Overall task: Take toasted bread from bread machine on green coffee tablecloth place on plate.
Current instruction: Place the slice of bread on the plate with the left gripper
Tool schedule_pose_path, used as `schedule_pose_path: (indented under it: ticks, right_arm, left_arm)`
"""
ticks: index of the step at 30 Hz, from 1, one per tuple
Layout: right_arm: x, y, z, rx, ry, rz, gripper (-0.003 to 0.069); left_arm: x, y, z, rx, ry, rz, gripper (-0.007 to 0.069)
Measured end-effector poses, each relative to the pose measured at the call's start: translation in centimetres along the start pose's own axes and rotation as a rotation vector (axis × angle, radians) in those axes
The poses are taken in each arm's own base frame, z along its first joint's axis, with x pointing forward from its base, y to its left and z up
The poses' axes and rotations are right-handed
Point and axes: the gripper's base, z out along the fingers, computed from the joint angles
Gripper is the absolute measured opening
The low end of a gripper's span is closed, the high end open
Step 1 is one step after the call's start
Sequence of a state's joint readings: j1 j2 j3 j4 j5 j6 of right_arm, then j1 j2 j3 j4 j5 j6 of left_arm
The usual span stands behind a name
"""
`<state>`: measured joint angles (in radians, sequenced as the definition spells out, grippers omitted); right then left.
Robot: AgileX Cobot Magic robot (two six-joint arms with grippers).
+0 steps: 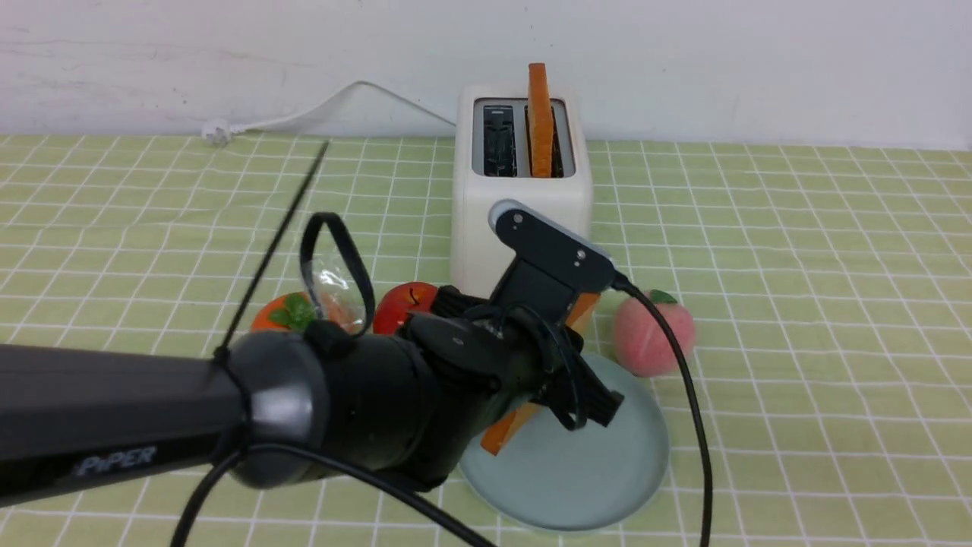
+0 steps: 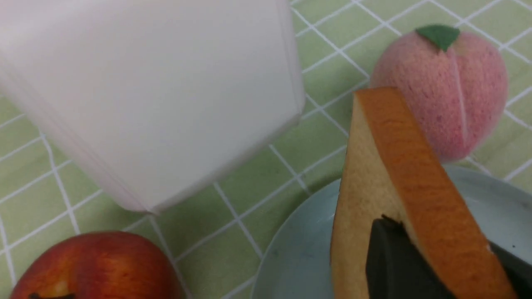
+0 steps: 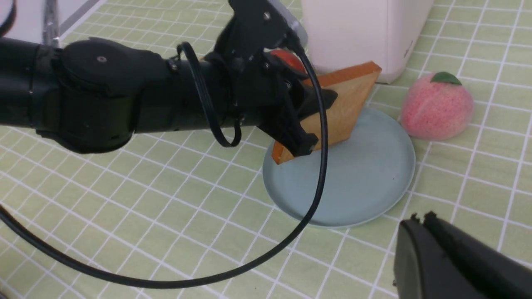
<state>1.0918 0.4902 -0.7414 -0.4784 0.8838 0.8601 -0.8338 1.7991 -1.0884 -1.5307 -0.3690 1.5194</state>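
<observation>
Your left gripper is clamping one toast slice, apparently just over the plate; your right gripper's jaws are pressing together.

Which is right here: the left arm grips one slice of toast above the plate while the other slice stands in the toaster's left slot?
Only the slot is wrong: the other slice stands in the toaster's right slot, as the front view shows.

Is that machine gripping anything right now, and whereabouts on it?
Yes: the left gripper holds a slice of toast, pinched across its flat faces near one crusted edge. The right gripper is shut with nothing in it.
</observation>
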Motion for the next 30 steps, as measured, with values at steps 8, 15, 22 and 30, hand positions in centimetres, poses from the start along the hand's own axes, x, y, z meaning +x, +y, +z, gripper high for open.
schedule_pose_path:
  ticks: [8, 15, 22, 30]
  right_arm:
    - [-0.02, -0.01, 0.0, 0.001, -0.002, -0.015, 0.0004]
    - [-0.02, -0.02, 0.0, 0.002, -0.002, -0.016, 0.0004]
    - [-0.05, -0.04, 0.0, 0.005, -0.006, -0.02, 0.0004]
    - [-0.08, -0.07, 0.0, 0.008, -0.009, -0.023, 0.0004]
  left_arm:
    - [0.31, -0.35, 0.11, 0.033, 0.026, -0.054, 0.029]
    - [0.57, -0.52, 0.19, 0.046, 0.051, -0.112, 0.044]
    - [0.58, -0.77, 0.17, 0.073, 0.054, -0.122, 0.047]
    - [0.57, -0.96, 0.15, 0.094, 0.054, -0.123, 0.047]
